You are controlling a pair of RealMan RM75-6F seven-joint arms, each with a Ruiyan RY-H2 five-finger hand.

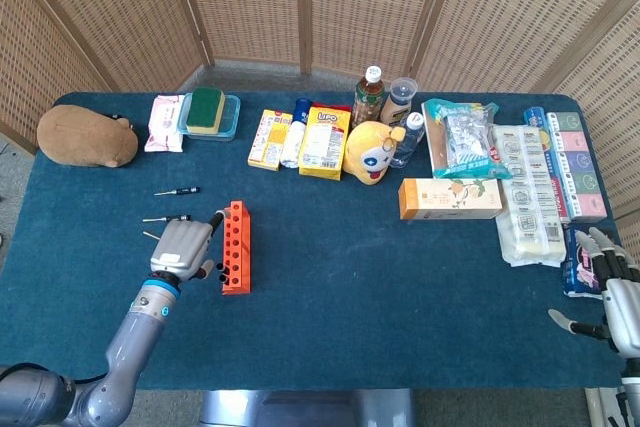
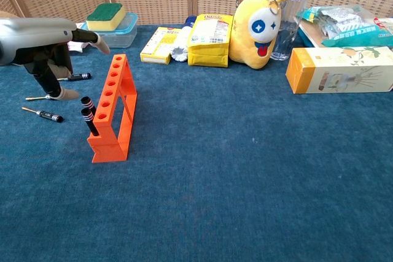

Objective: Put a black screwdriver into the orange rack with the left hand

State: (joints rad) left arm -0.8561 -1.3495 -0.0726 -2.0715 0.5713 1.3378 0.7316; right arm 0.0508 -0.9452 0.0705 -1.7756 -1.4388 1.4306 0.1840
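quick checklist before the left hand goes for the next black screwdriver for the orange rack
1. Left hand free: ok, holds nothing, fingers apart.
2. Loose screwdrivers on the cloth: ok, the middle screwdriver lies below the fingers.
3. Orange rack upright: ok.
4. Free holes: ok, two handles fill the near end, the rest look empty.
5. Fingertip contact with the screwdriver: none yet.
6. Right hand clear: ok, at the right table edge.

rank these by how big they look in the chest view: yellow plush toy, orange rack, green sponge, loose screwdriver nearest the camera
1. Orange rack and yellow plush toy: they look about alike, and the rack sits nearer the camera, so I won't rank them.
2. Green sponge.
3. Loose screwdriver, clearly the smallest.
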